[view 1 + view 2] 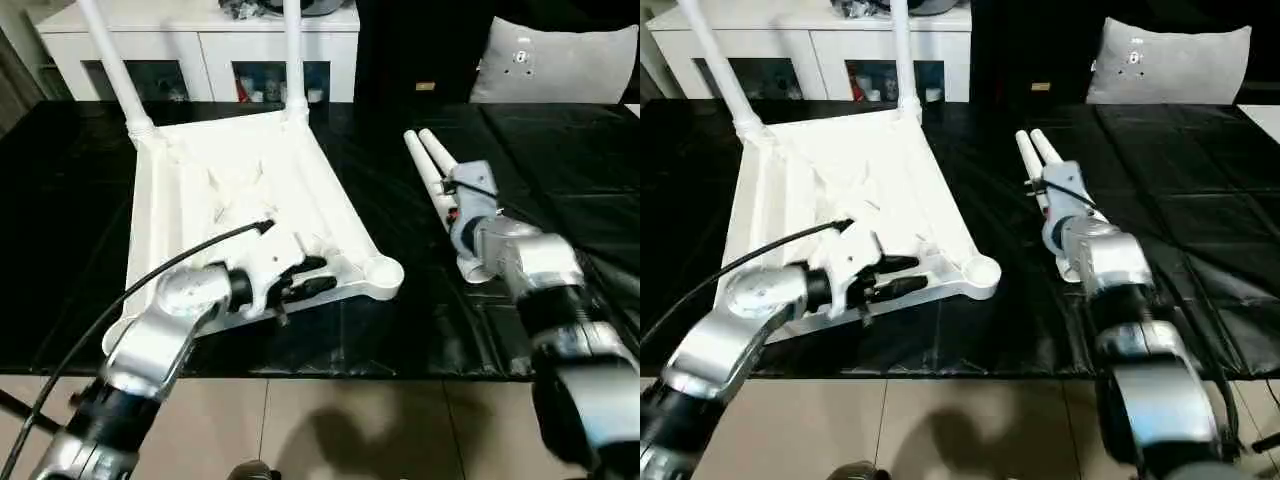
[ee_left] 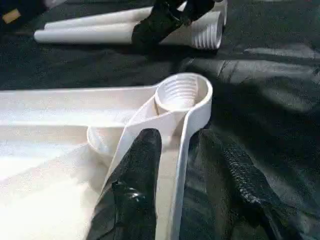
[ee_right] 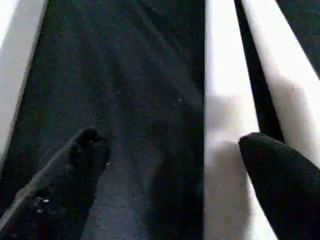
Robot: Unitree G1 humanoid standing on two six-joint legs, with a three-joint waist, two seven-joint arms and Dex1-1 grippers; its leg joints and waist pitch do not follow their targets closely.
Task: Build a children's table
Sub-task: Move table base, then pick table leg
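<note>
With the top [image 1: 250, 200] lying upside down at the table's [image 1: 400, 330] left, left claw [image 2: 185, 165] straddling its near rim unclamped, the right claw [image 3: 170, 150], spread wide, is needing centring over the loose legs [image 1: 435, 170] before closing.

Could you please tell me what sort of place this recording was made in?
Probably a home-style room or a mock-up: a white cabinet with glass-fronted openings, a pale cushion, and tiled floor beside the black-covered worktable.

Silver jointed forearms with black cuffs, a black cable [image 1: 150, 270] along the left, and black-fingered grippers on white mounts.
</note>
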